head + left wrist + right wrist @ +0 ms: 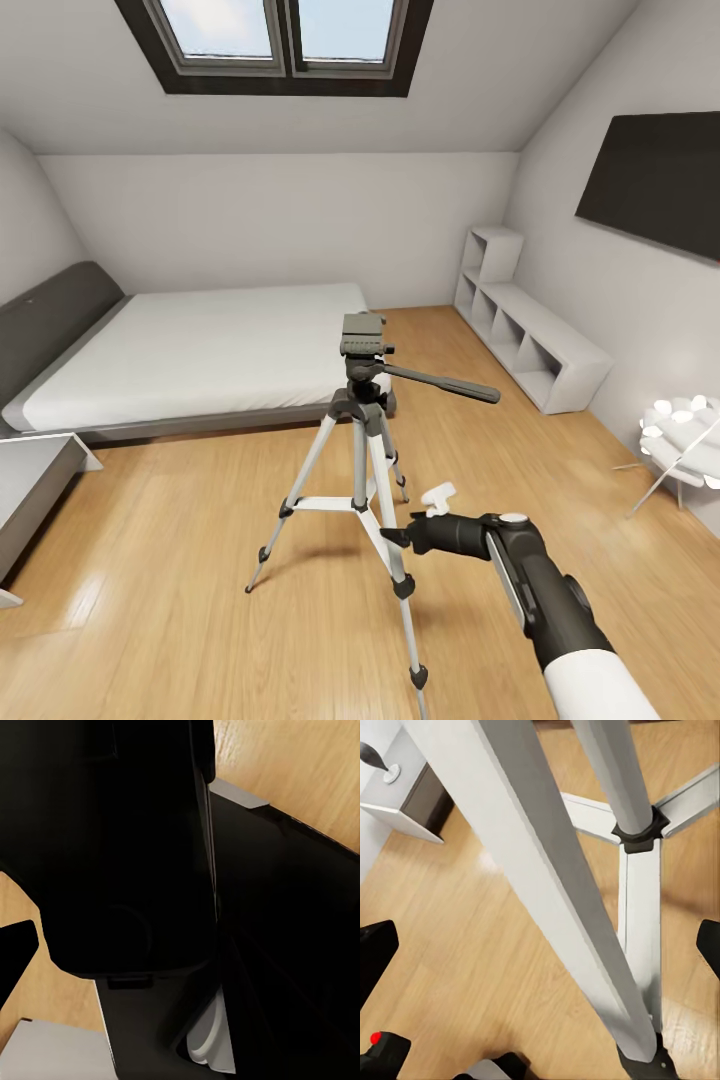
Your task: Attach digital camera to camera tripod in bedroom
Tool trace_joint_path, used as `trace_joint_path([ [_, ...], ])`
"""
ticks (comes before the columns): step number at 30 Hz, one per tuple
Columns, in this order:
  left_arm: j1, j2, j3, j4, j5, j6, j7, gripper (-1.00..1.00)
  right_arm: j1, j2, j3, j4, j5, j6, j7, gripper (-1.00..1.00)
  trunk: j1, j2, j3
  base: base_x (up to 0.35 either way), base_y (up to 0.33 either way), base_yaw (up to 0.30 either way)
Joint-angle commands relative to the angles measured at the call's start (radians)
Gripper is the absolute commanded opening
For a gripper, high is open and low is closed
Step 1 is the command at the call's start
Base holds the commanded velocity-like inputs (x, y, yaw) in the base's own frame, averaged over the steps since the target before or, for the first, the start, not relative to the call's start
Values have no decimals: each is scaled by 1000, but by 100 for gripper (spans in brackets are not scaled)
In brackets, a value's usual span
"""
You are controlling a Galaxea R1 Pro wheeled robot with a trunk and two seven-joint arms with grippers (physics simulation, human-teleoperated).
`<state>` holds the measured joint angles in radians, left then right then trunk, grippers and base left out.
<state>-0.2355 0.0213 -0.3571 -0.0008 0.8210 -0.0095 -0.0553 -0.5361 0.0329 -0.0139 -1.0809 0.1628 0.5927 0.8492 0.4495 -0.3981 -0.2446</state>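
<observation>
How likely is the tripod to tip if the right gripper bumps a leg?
Fairly likely, I'd guess: the tripod is tall, on thin silver legs, with the black head and long handle up top, so probably top-heavy. Its small feet rest on glossy wood floor, so it may slide first. The right gripper is right by a leg.

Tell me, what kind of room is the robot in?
It looks like an attic bedroom. There's a big white bed, a skylight in the sloped ceiling, and a black TV on the wall. A camera tripod stands on the wood floor.
</observation>
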Motion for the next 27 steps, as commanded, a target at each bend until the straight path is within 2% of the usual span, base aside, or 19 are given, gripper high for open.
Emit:
trace_joint_path([
  [1, -1, 0, -8, 1, 7, -1, -5, -100, -1, 1, -7, -1, 7, 3, 3, 100, 1, -2, -2, 0, 0, 0],
  [7, -1, 0, -8, 1, 7, -1, -5, -100, -1, 4, -12, 10, 6, -6, -12, 100, 1, -2, -2, 0, 0, 0],
  [10, -1, 0, -8, 1, 7, -1, -4, -100, -1, 16, -13, 42, 5, -43, -52, 100, 1, -2, -2, 0, 0, 0],
  [12, -1, 0, -8, 1, 7, -1, -4, -100, -1, 27, -13, 57, 5, -68, -81, 100, 1, -2, -2, 0, 0, 0],
  [13, -1, 0, -8, 1, 7, -1, -4, -100, -2, 41, -13, 69, 5, -90, -116, 100, 1, -2, -2, 0, 0, 0],
  [14, -1, 0, -8, 1, 7, -1, -4, -100, -2, 67, -12, 82, 4, -117, -176, 100, 1, -2, -2, 0, 0, 0],
  [16, -1, 0, -8, 1, 7, -1, -5, -100, -4, 78, -12, 86, 4, -125, -195, 100, 1, -2, -2, 0, 0, 0],
  [17, -1, 0, -8, 1, 7, -1, -5, -100, -19, 96, -13, 92, 3, -133, -220, 100, 1, -2, -2, 0, 0, 0],
  [18, -1, 0, -8, 1, 7, -1, -5, -100, -30, 102, -13, 96, 2, -134, -225, 100, 1, -2, -2, 0, 0, 0],
  [23, -1, 0, -8, 1, 7, -1, -5, -100, -101, 112, -14, 149, 2, -135, -232, 100, 1, -2, -2, 0, 0, 0],
  [24, -1, 0, -8, 1, 7, -1, -5, -100, -138, 114, -14, 187, 3, -136, -241, 100, 1, -2, -2, 0, 0, 0],
  [27, -1, 0, -8, 1, 7, -1, -5, -100, -152, 113, -15, 193, 3, -139, -246, 100, 1, -2, -2, 0, 0, 0],
])
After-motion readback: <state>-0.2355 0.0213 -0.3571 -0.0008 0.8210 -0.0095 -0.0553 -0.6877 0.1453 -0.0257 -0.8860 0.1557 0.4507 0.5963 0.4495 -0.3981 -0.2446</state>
